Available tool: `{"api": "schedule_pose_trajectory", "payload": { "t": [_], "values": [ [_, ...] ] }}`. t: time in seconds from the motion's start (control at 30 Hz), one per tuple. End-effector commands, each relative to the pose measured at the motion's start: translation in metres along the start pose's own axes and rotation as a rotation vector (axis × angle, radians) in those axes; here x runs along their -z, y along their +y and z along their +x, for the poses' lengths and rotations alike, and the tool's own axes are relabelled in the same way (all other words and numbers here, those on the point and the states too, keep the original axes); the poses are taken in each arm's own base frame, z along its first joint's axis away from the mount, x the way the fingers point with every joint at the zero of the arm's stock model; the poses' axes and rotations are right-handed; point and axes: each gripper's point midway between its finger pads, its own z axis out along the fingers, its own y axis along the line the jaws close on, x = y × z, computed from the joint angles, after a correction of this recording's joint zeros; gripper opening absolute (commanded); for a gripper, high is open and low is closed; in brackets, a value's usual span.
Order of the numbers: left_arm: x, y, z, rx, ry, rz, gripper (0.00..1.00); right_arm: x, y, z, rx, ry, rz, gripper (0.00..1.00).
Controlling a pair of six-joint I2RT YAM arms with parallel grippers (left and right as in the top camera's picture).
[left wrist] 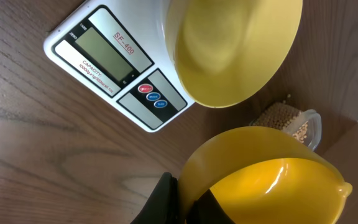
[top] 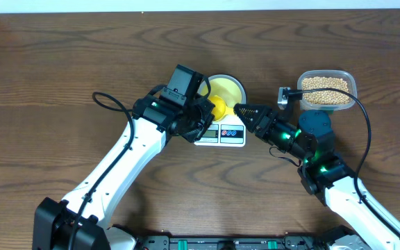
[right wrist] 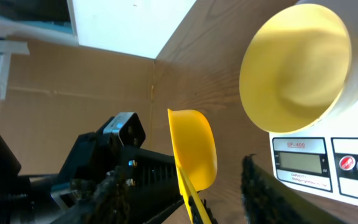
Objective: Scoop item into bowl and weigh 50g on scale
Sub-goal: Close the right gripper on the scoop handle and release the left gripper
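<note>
Yellow scoop, one, clamped in the left claw mid-frame; one bowl on one scale; one tub of beans upper right; right claw apart.

Site: robot lab bench | Signs: left arm and right arm at wood-grain table | cardboard screen alongside

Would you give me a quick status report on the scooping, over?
Left end effector shut on scoop. Right end effector open, straddling scoop. Bowl empty on scale; beans in container. Left end effector and scoop partly blocking bowl.
</note>
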Motion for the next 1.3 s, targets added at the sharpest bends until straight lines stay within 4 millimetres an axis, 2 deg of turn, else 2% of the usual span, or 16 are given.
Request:
{"api": "schedule_pose_trajectory", "payload": {
  "t": [0.0,0.33,0.43,0.6,0.7,0.77,0.93,0.97,1.03,1.07,1.1,1.27],
  "values": [
    [0.006,-0.008,0.000,-0.002,-0.017,0.023,0.08,-0.002,0.008,-0.005,0.009,-0.018,-0.011,0.51],
    [0.003,-0.008,0.011,-0.027,-0.003,0.018,0.08,-0.002,0.007,-0.009,0.008,-0.041,-0.001,0.34],
    [0.003,-0.008,0.009,-0.026,-0.011,0.017,0.08,-0.002,0.007,-0.009,0.009,-0.041,0.000,0.27],
    [0.003,-0.008,0.006,-0.026,-0.028,0.016,0.08,-0.002,0.006,-0.009,0.009,-0.042,0.000,0.19],
    [0.003,-0.008,0.006,-0.026,-0.028,0.016,0.08,-0.002,0.006,-0.010,0.008,-0.044,0.001,0.11],
    [0.003,-0.008,0.006,-0.026,-0.028,0.016,0.08,-0.002,0.006,-0.010,0.011,-0.044,0.002,0.01],
    [0.003,-0.008,0.006,-0.026,-0.028,0.016,0.08,-0.002,0.004,-0.010,0.010,-0.048,0.010,0.01],
    [0.003,-0.008,0.006,-0.026,-0.028,0.016,0.24,-0.002,0.004,-0.010,0.009,-0.050,0.012,0.01],
    [0.003,-0.008,0.006,-0.026,-0.028,0.016,0.47,-0.002,0.003,-0.011,0.008,-0.052,0.017,0.01],
    [0.003,-0.008,0.006,-0.026,-0.028,0.016,0.68,-0.002,0.002,-0.011,0.006,-0.054,0.021,0.01],
    [0.003,-0.008,0.006,-0.026,-0.028,0.016,0.73,-0.002,0.001,-0.011,0.005,-0.055,0.024,0.01],
    [0.004,-0.007,0.002,-0.030,-0.051,0.013,0.77,-0.002,0.000,-0.011,0.011,-0.057,0.029,0.01]
  ]
}}
